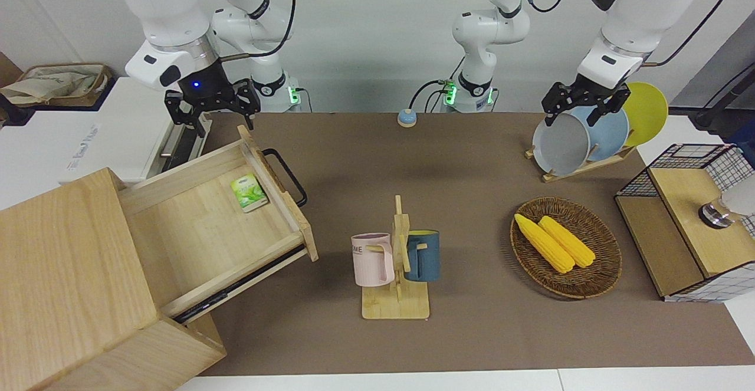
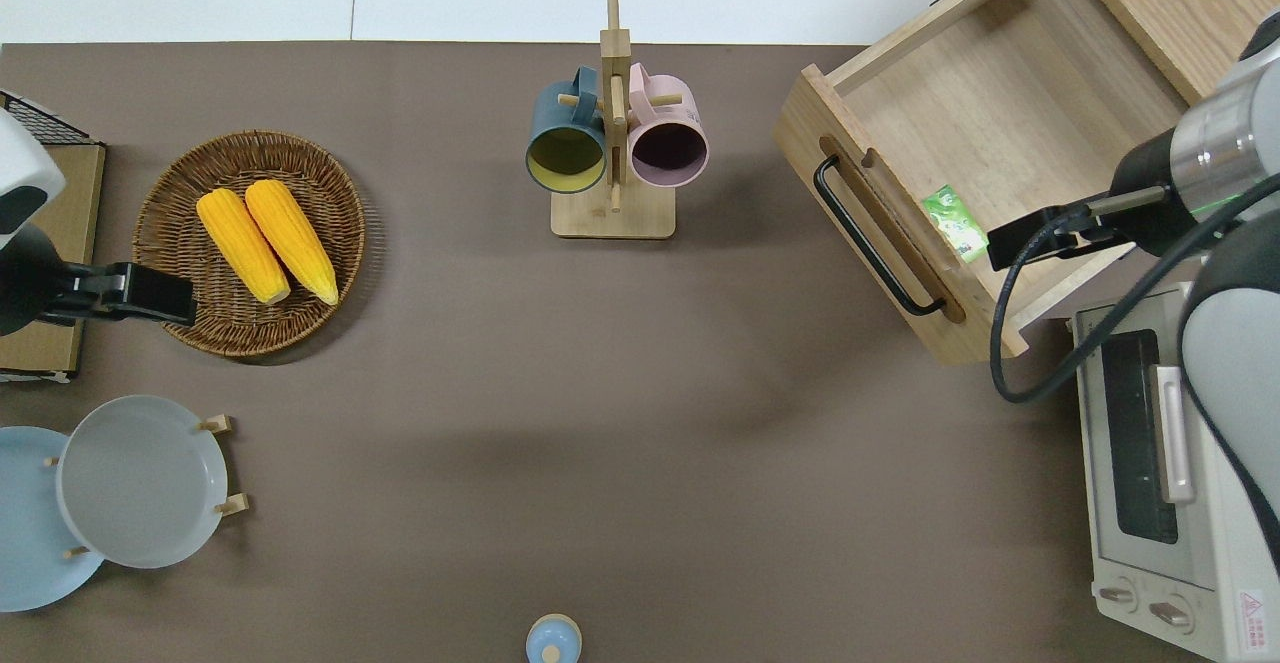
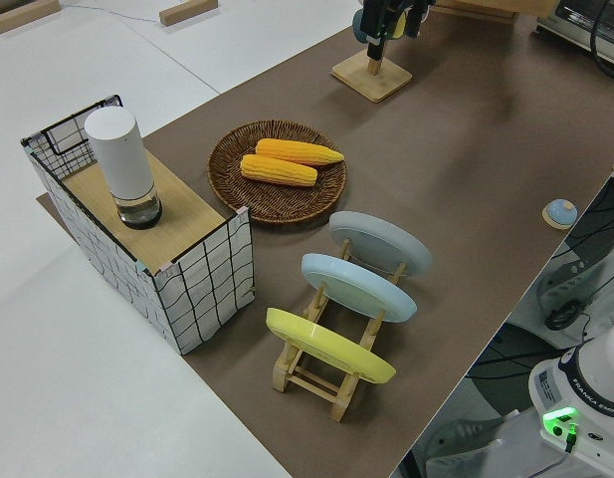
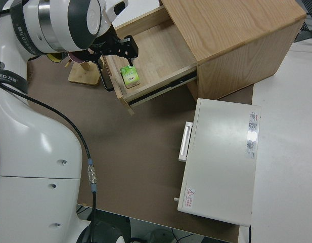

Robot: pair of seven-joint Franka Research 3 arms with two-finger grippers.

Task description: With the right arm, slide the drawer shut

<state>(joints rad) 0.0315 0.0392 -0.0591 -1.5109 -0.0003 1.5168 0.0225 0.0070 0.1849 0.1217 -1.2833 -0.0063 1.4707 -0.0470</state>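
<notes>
The right arm (image 1: 171, 19) comes down from about 11 o'clock in the front view. Its black wrist shows a small blue light. The right gripper (image 1: 212, 108) hangs in the air with its fingers (image 1: 177, 114) pointing down, and the jaws stand wide open and hold nothing. In the overhead view this gripper (image 2: 1030, 243) enters from 3 o'clock. The left arm (image 1: 643, 7) is parked, and its gripper (image 1: 581, 105) also points down with the jaws spread apart.

Pale matt wooden drawer (image 1: 194, 214) with black metal handle (image 1: 287, 176); rough woven wicker basket (image 1: 598, 276); glossy green packet (image 1: 249, 193)
</notes>
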